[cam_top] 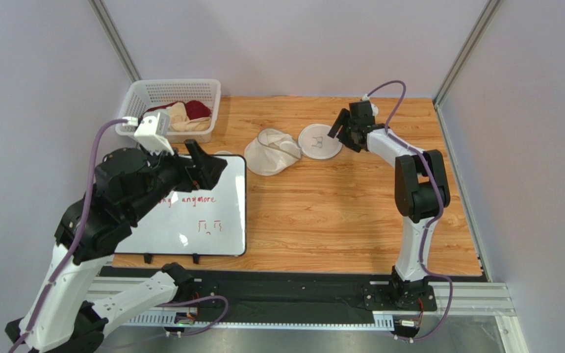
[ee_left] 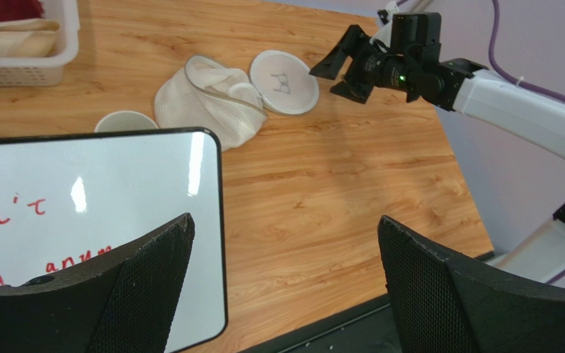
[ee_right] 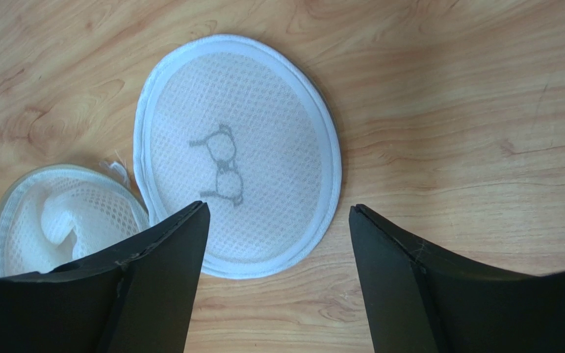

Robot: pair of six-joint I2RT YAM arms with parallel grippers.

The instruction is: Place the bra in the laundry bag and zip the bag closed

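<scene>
Wooden table [cam_top: 352,213] carried whiteboard [cam_top: 190,220], white basket [cam_top: 135,95], then unzipped laundry bag [cam_top: 274,152], halves spread mid-table. Bra [cam_top: 181,118] sat in basket beside dark red garment [cam_top: 198,109], so nothing bagged or zipped yet. Left gripper [ee_left: 284,220] hung wide apart above whiteboard; right gripper [ee_right: 278,208], jaws apart and empty, hovered over bag's printed half

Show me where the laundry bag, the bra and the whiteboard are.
laundry bag [ee_right: 252,132], right wrist view, on the mesh of its flat printed half.
bra [cam_top: 182,116], top view, on its beige padded fabric.
whiteboard [cam_top: 167,224], top view, on its bare white face.
</scene>
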